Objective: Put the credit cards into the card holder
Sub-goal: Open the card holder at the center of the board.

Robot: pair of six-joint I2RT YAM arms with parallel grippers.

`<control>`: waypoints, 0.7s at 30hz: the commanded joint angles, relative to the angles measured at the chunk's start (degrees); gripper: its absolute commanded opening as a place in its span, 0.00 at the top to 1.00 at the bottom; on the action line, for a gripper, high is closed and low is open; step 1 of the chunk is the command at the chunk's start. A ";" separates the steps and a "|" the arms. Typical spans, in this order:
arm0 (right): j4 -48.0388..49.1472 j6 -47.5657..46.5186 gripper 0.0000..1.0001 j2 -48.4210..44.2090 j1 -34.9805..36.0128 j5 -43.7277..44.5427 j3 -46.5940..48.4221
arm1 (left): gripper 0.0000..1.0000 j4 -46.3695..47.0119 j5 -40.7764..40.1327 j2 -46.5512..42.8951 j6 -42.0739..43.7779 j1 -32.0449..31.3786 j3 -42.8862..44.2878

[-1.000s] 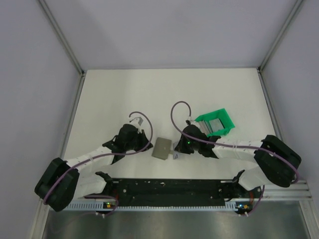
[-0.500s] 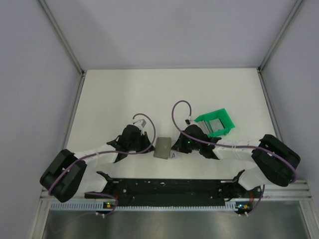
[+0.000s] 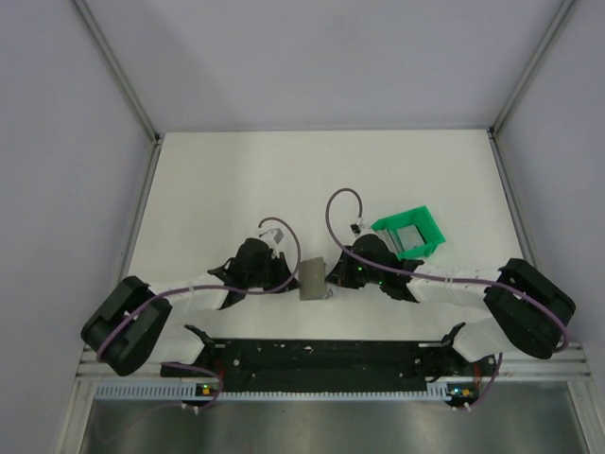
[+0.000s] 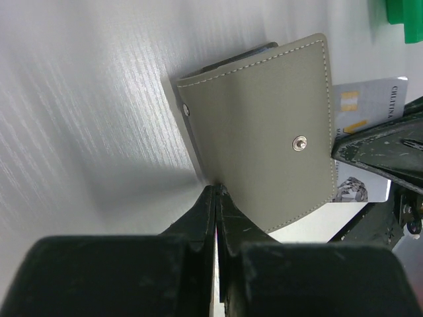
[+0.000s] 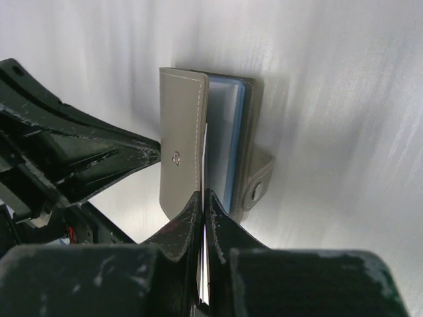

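The card holder [image 3: 312,277] is a grey-green leather sleeve with a snap [image 4: 301,141] and a light blue inside [image 5: 232,142]. It lies between my two grippers with its flap lifted. My left gripper [image 4: 217,188] is shut, with its tips against the holder's [image 4: 264,139] near edge. My right gripper [image 5: 203,195] is shut on a credit card [image 5: 205,158], seen edge-on, which reaches into the gap between flap and blue pocket. That pale card [image 4: 367,119] sticks out behind the holder in the left wrist view. More grey cards [image 3: 406,236] lie in the green tray.
A bright green open tray [image 3: 427,227] stands just right of the right gripper [image 3: 331,277], its corner also at the top right of the left wrist view [image 4: 396,16]. Both arms' cables loop above the wrists. Grey walls enclose the white table [image 3: 312,180].
My left gripper has moved right until its tips meet the holder. The holder looks narrower from above, its flap raised. The right gripper with the card has stayed beside it.
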 commanded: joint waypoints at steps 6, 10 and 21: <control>2.43 -3.07 1.00 -2.88 0.05 -4.11 4.37 | 1.00 2.72 1.00 -0.40 -0.51 -0.86 0.85; 3.31 -2.98 1.00 -1.65 1.10 -4.91 5.86 | 1.00 1.14 -1.46 -1.63 -0.51 -0.78 0.85; 5.07 -2.89 1.00 2.65 2.69 -7.81 9.21 | 1.00 -6.33 -9.90 -5.94 -1.38 -0.69 0.59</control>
